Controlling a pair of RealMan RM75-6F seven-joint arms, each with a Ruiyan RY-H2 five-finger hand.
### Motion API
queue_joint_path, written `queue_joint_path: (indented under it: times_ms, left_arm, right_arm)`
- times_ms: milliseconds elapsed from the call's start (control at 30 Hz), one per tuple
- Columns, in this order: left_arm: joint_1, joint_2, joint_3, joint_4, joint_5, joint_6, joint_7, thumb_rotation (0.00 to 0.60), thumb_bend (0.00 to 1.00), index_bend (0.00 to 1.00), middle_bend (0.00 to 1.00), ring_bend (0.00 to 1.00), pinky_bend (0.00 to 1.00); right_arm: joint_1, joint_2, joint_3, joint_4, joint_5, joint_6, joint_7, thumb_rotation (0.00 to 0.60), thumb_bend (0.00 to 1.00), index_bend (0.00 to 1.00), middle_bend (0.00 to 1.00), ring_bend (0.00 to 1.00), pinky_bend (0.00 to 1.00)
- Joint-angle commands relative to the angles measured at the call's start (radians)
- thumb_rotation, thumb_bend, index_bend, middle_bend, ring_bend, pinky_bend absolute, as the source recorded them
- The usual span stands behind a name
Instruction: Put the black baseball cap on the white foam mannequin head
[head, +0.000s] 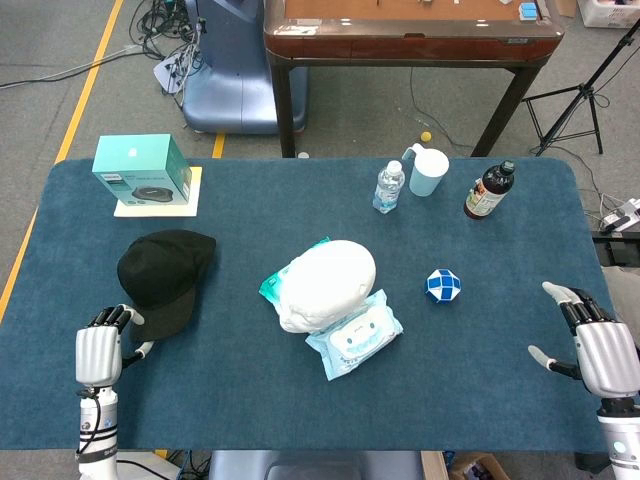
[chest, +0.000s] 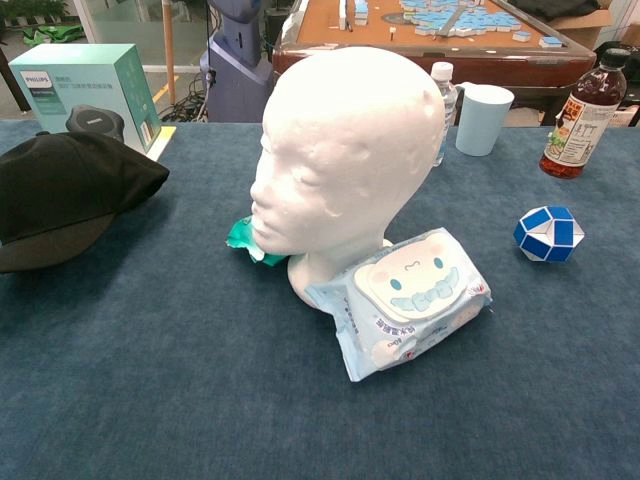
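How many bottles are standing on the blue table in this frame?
2. A clear water bottle stands at the far edge beside the light blue cup; a dark bottle stands further right. None seems hidden.

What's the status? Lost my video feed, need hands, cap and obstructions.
Left hand pinching the black cap by its brim. Right hand open, idle. Mannequin head bare; wipes pack against its base.

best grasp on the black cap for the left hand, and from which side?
Probably the brim. The black cap has its brim pointing toward the near table edge, right beside the left hand, so pinch the brim's front edge from the near-left. The crown looks soft and slumped, and offers less to grip. The mannequin head stands to the cap's right.
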Motion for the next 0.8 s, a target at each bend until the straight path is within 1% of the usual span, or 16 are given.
queue_joint_path:
  times_ms: [33, 167, 267, 400, 567, 733, 800]
  left_arm:
    - [-0.003, -0.002, -0.009, -0.007, -0.010, -0.003, 0.004, 0.600, 0.04, 0.55, 0.45, 0.38, 0.52]
    - [-0.008, -0.011, -0.033, -0.014, -0.035, -0.006, -0.006, 0.600, 0.09, 0.58, 0.45, 0.39, 0.52]
    - [-0.013, -0.013, -0.038, -0.013, -0.043, -0.015, -0.011, 0.600, 0.15, 0.58, 0.45, 0.39, 0.52]
    - [-0.016, -0.010, -0.038, -0.015, -0.046, -0.023, -0.021, 0.600, 0.23, 0.59, 0.45, 0.39, 0.52]
    - [-0.020, 0.002, -0.034, -0.031, -0.053, -0.045, -0.026, 0.600, 0.30, 0.58, 0.45, 0.38, 0.51]
    - [-0.021, 0.024, -0.025, -0.068, -0.060, -0.074, -0.020, 0.600, 0.35, 0.56, 0.45, 0.37, 0.48]
    - [-0.021, 0.031, -0.024, -0.079, -0.059, -0.074, -0.021, 0.600, 0.39, 0.56, 0.45, 0.37, 0.48]
  right_arm:
    - [0.000, 0.000, 0.000, 0.000, 0.000, 0.000, 0.000, 0.600, 0.00, 0.16, 0.23, 0.18, 0.42]
    - [-0.001, 0.000, 0.001, 0.000, 0.001, 0.001, 0.001, 0.600, 0.00, 0.16, 0.23, 0.18, 0.42]
    - [-0.001, 0.001, 0.001, 0.000, 0.001, 0.002, 0.002, 0.600, 0.00, 0.16, 0.23, 0.18, 0.42]
    - [-0.002, 0.001, 0.001, 0.000, 0.002, 0.003, 0.003, 0.600, 0.00, 0.16, 0.23, 0.18, 0.42]
    - [-0.003, 0.002, 0.001, -0.001, 0.001, 0.005, 0.003, 0.600, 0.00, 0.16, 0.23, 0.18, 0.42]
    - [-0.003, 0.002, 0.001, 0.000, 0.001, 0.006, 0.005, 0.600, 0.00, 0.16, 0.23, 0.18, 0.42]
    - [-0.004, 0.002, 0.001, 0.000, 0.001, 0.008, 0.005, 0.600, 0.00, 0.16, 0.23, 0.18, 0.42]
